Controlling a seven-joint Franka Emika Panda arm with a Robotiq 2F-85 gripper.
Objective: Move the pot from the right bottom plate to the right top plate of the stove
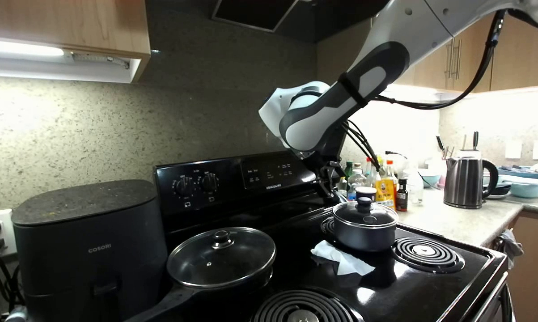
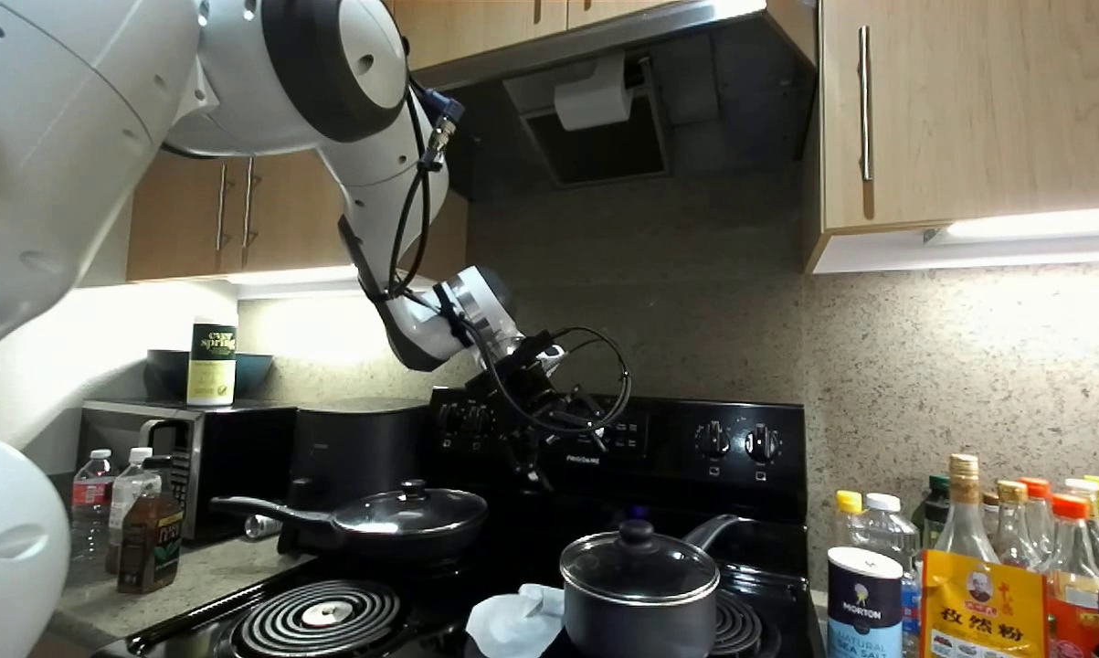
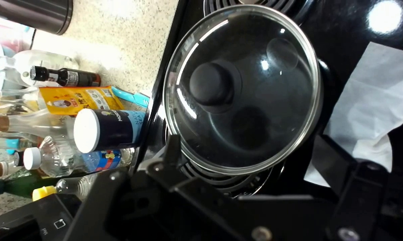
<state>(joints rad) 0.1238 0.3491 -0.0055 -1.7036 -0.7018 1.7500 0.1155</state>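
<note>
On the right-hand side of the black stove (image 1: 407,290), we see the pot (image 2: 640,610), small, dark grey and upright, its glass lid (image 3: 265,100) in place with a round black knob (image 3: 209,83) on top. It stands on the smaller coil (image 2: 739,626), ringed in silver, which shows partly behind it; the larger coil is beside it, toward the stove's front. Near the glossy back panel (image 1: 233,192), the pincer (image 3: 245,138) hangs above and behind the pot, its two fingers (image 3: 332,160) parted wide. In both exterior views it is clear of the pot. In the wrist view, we look down on the lid: the pot lies just past the fingers, its nearer rim framed between them. Just beside the pot is a crumpled white sheet (image 1: 344,260). At the stove's left rear sits a wider pan (image 2: 407,523), also glass-lidded, and on the pale surface (image 3: 121,36) to the right stands a salt canister (image 3: 114,130) among bottles (image 3: 59,159).
</note>
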